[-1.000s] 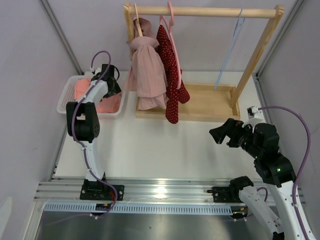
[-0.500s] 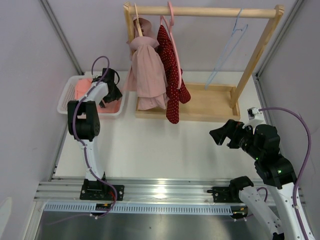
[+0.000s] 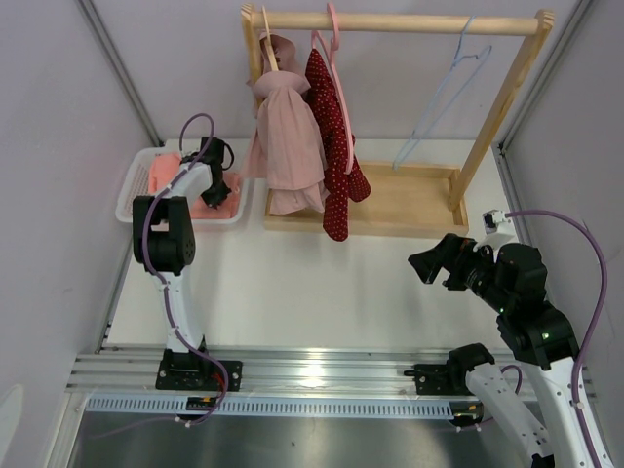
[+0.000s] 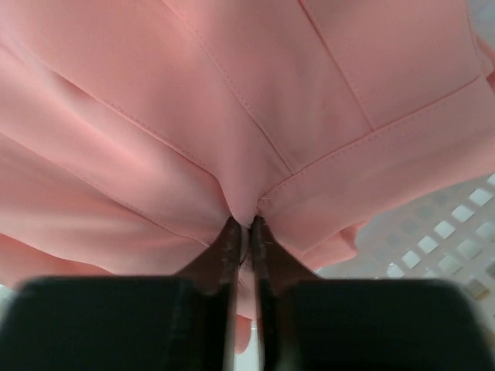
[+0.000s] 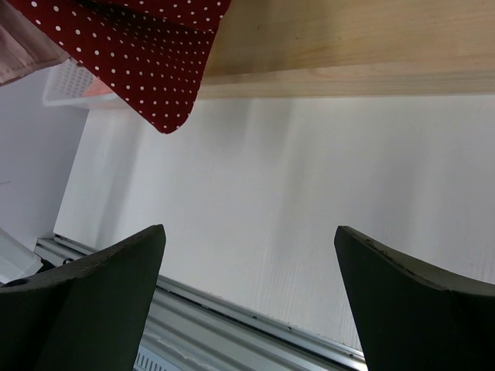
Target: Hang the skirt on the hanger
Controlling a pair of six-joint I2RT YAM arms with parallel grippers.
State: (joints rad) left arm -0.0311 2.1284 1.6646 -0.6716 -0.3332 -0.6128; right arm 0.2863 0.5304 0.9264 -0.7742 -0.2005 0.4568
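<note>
Your left gripper (image 4: 246, 232) has its jaws drawn together on a small pinch of the skirt (image 4: 232, 116), and the cloth puckers into the tips where two stitched panels meet. The salmon fabric around the tips is smooth, matte and thin, and it drapes in loose folds with neat topstitched seams. Expect it to be light, limp and somewhat slippery. A single-layer pinch will probably let the rest sag and swing, so a hold on the firmer stitched band just right of the tips looks safer than one on the open panel.

Below and right of the tips the white lattice basket (image 4: 448, 224) shows, and the skirt lies heaped in it.

Your right gripper (image 5: 251, 286) has its jaws wide apart with nothing between them, over bare white tabletop. The hem of the dark red dotted garment (image 5: 155, 54) hangs up and left of them.

The hanger (image 3: 439, 107), thin pale-blue wire, hangs bare from the wooden rail (image 3: 400, 21), well away to the right of your left jaws. It is slender and will likely swing when touched.
</note>
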